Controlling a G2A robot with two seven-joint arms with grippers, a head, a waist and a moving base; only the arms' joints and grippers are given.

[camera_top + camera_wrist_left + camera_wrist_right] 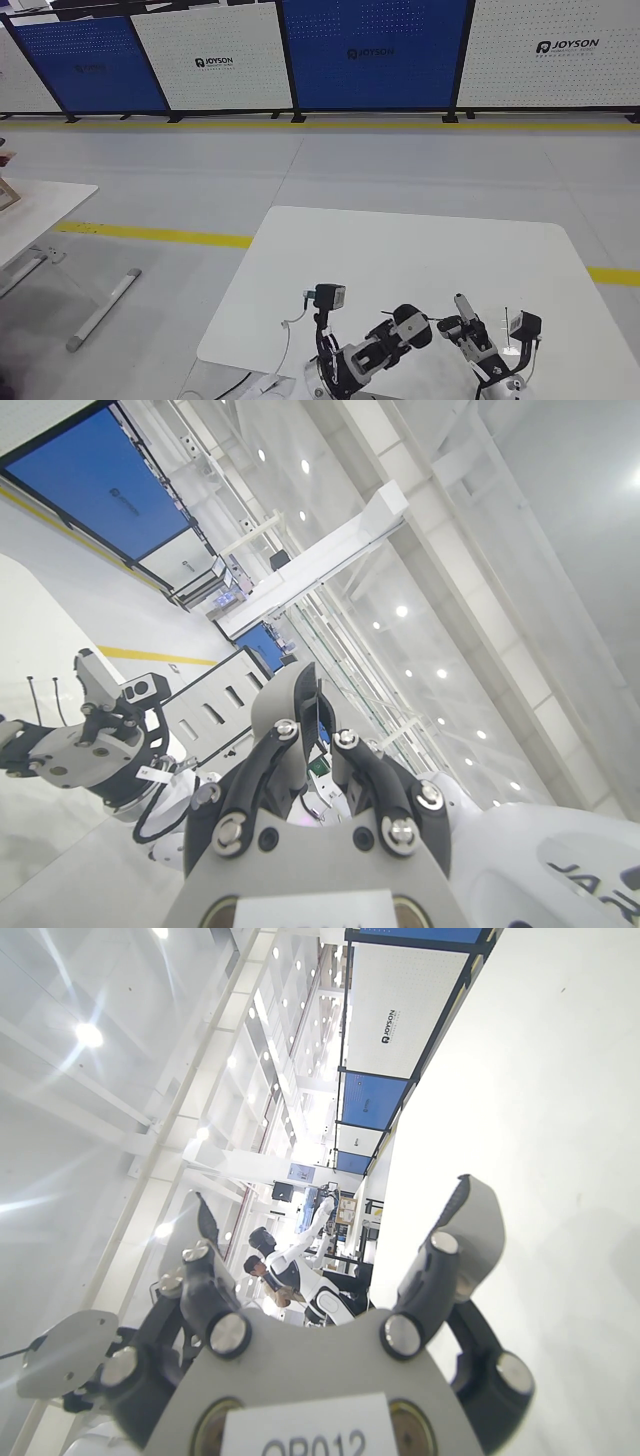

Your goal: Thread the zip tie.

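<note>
My left gripper (314, 700) is shut on a thin black strip, the zip tie (313, 706), which sits between its ribbed pads. In the top view the left gripper (420, 322) hangs over the table's near edge and points toward the right gripper (461, 306) close beside it. The right gripper (335, 1200) is open, its fingers (472, 1208) spread wide with nothing between them. In the left wrist view the right gripper (90, 680) hovers just above the table.
Two more thin black strips with small heads (35, 700) lie on the white table (400, 250) just beyond the right gripper; one shows in the top view (506, 325). Blue and white partition panels (370, 55) stand behind. Another table (40, 205) is at far left.
</note>
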